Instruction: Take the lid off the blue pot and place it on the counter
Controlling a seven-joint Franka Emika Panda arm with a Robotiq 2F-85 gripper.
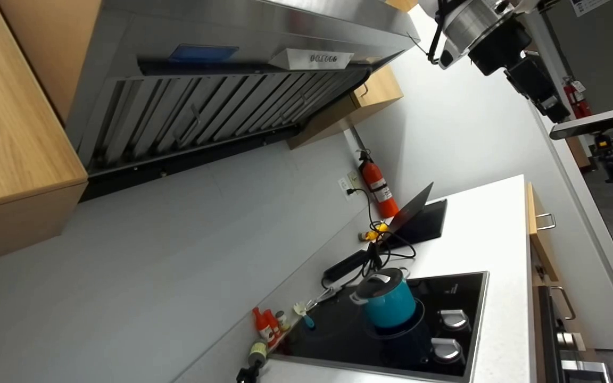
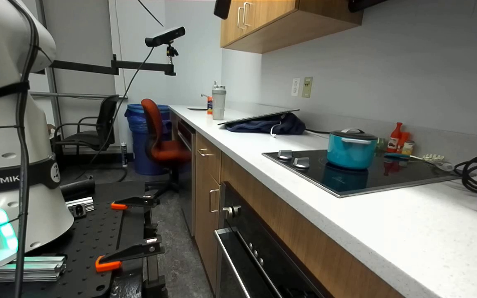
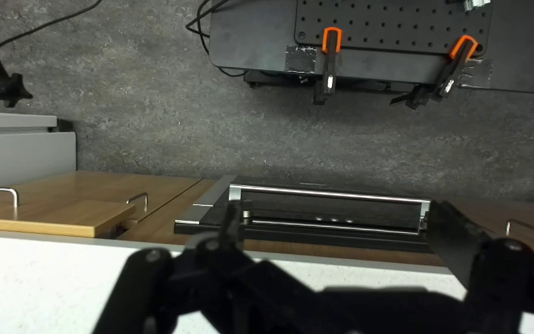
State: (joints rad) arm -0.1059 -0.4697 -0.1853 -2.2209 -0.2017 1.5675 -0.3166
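None of the task looks done: in both exterior views the lid (image 1: 381,283) sits on the blue pot (image 1: 391,308), which stands on the cooktop (image 1: 338,338). You have all of it left: grasp the lid, lift it clear and lay it on the counter (image 1: 495,234). Your gripper (image 3: 339,218) hangs well apart from the pot; the wrist view shows its jaws spread wide, holding and touching nothing.

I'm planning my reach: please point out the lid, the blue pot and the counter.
Lid (image 1: 383,286), in an exterior view: its dark top surface.
Blue pot (image 2: 350,154), in an exterior view: its side wall.
Counter (image 2: 412,231), in an exterior view: its bare white top.
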